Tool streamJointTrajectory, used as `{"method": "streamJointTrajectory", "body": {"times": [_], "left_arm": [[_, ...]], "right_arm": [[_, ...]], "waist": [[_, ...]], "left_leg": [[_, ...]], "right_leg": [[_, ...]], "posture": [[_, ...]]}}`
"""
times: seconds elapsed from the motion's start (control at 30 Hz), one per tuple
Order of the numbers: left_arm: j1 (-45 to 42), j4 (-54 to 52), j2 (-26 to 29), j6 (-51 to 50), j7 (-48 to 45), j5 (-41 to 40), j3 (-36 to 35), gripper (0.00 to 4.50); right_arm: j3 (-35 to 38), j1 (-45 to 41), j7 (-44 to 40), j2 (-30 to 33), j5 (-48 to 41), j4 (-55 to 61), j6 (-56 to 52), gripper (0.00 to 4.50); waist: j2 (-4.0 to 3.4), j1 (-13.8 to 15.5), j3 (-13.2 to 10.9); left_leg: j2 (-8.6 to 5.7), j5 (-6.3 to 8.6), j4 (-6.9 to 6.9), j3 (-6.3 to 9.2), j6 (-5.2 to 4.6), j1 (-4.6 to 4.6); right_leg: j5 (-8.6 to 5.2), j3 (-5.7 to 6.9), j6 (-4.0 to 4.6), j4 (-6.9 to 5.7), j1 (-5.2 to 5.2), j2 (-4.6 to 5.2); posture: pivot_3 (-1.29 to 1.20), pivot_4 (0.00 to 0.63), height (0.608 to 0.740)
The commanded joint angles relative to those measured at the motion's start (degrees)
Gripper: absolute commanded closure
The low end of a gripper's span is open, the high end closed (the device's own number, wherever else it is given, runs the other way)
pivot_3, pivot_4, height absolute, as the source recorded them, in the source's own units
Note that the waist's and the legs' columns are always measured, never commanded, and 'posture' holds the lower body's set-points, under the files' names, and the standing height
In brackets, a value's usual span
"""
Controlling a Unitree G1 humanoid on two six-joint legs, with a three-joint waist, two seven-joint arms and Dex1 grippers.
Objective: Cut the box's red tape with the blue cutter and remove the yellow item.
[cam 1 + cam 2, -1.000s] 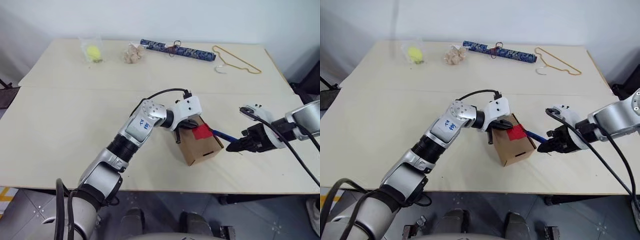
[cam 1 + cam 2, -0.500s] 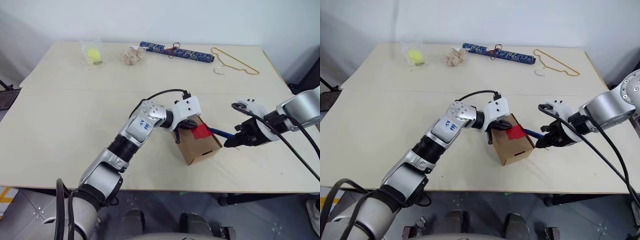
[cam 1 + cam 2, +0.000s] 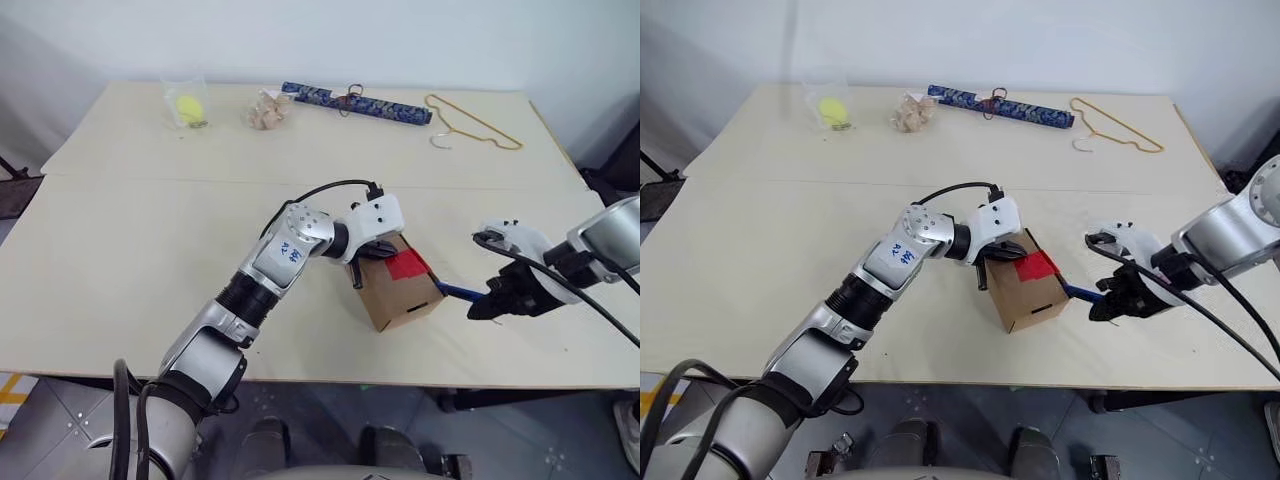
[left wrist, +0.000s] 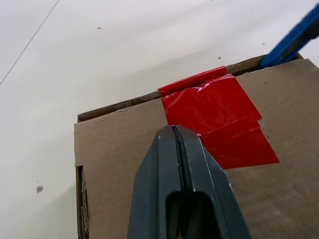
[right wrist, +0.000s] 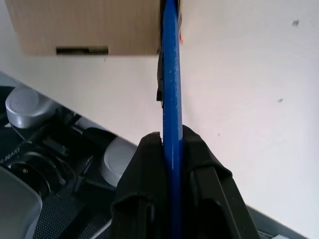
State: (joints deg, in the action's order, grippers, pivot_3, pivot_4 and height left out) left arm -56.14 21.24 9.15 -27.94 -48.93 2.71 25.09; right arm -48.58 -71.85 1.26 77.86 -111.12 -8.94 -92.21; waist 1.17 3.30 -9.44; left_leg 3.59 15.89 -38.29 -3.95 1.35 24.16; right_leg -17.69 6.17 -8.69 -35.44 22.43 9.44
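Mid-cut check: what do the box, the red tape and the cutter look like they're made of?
The box: brown cardboard with a matte face, its raw layered edge showing along the rim. The red tape: glossy film, probably plastic, wrinkled and catching highlights. The blue cutter: smooth bright blue body, likely plastic, with a dark slider on its side.

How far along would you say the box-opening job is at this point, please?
Done: the right gripper is shut on the blue cutter, and the shut left gripper rests on the box. In hand: the cutter's tip sits at the box's edge beside the red tape. Left: opening the lid and removing the yellow item.
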Motion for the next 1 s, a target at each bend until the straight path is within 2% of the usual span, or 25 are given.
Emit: {"method": "streamJointTrajectory", "body": {"times": [0.03, 0.17, 0.3, 0.57, 0.67, 0.73, 0.8, 0.87, 1.0], "left_arm": [[3.56, 5.47, -0.17, -3.38, -0.68, 2.87, 4.04, 4.5], [3.61, 5.3, -0.16, -3.36, -0.59, 2.81, 3.82, 4.5], [3.97, 4.52, 0.18, -1.6, -0.67, 1.82, 2.27, 4.5], [3.88, 1.94, 0.98, 7.8, -2.64, -4.1, -6.7, 4.5], [2.82, -1.64, 1.77, 10.51, -6.16, -12.27, -14.65, 4.5], [1.9, -3.11, 3.44, 9.7, -8.11, -15.29, -17.56, 4.5], [2.47, -5.08, 7.02, 10.42, -12.04, -15.93, -17.71, 4.5], [4.18, -7.7, 11.0, 9.63, -16.25, -17.34, -17.93, 4.5], [9.2, -10.45, 18.11, 8.95, -19.75, -17.0, -17.57, 4.5]], "right_arm": [[-0.87, -1.62, -1.48, 2.85, -1.76, 1.71, -0.29, 4.41], [-0.42, -2.51, -4.1, 5.62, -0.63, 2.87, -0.29, 4.41], [5.18, -2.09, -11.79, 8.92, 2.54, 4.31, -0.29, 4.41], [27.95, 5.96, -35.07, 11.38, 22.28, 1.84, 1.46, 4.41], [37.67, 21.23, -46.56, 12.13, 33.76, -1.82, 20.08, 4.41], [44.71, 31.29, -47.96, 7.71, 40.26, -4.12, 31.33, 4.41], [48.56, 38.52, -47.41, 2.01, 47.35, -6.02, 40.85, 4.41], [49.73, 42.38, -45.48, -4.09, 55.59, -9.14, 50.68, 4.41], [49.08, 44.35, -46.67, -13.24, 69.68, -16.45, 65.44, 4.41]], "waist": [[0.0, 0.01, 0.0], [0.0, 0.12, 0.0], [-0.01, 0.05, 0.0], [-0.07, -0.3, -0.06], [-0.04, -0.36, -0.18], [-0.03, -0.44, -0.28], [-0.07, -0.6, -0.3], [-0.06, -0.85, -0.32], [-0.74, -1.41, -0.64]], "left_leg": [[0.0, 0.0, 0.0, 0.0, 0.0, 0.0], [0.0, 0.0, 0.0, 0.0, 0.0, 0.01], [0.0, 0.02, 0.01, 0.0, 0.0, 0.02], [0.04, 0.01, 0.04, -0.12, 0.01, 0.05], [0.04, 0.0, 0.09, -0.17, 0.05, 0.11], [0.05, -0.19, 0.11, -0.28, 0.37, 0.15], [0.05, -0.21, 0.11, -0.4, 0.41, 0.14], [0.06, -0.23, 0.16, -0.48, 0.43, 0.05], [0.07, -0.25, 0.23, -0.55, 0.48, 0.02]], "right_leg": [[0.0, 0.0, 0.0, 0.01, 0.0, 0.0], [0.0, 0.0, 0.0, 0.01, 0.01, 0.0], [0.0, 0.0, 0.01, 0.08, 0.01, 0.0], [0.0, 0.0, -0.01, 0.07, 0.12, 0.0], [0.01, -0.01, -0.01, 0.02, 0.23, 0.0], [0.04, -0.02, -0.08, -0.17, 0.27, 0.0], [0.1, -0.05, -0.17, -0.16, 0.29, 0.0], [0.1, -0.06, -0.19, -0.17, 0.29, 0.0], [0.1, -0.06, -0.19, -0.15, 0.29, 0.01]], "posture": [[0.0, 0.15, 0.74], [0.0, 0.15, 0.74], [0.0, 0.15, 0.74], [0.0, 0.15, 0.74], [0.0, 0.15, 0.74], [0.0, 0.15, 0.74], [0.0, 0.15, 0.74], [0.0, 0.15, 0.74], [0.0, 0.15, 0.74]]}}
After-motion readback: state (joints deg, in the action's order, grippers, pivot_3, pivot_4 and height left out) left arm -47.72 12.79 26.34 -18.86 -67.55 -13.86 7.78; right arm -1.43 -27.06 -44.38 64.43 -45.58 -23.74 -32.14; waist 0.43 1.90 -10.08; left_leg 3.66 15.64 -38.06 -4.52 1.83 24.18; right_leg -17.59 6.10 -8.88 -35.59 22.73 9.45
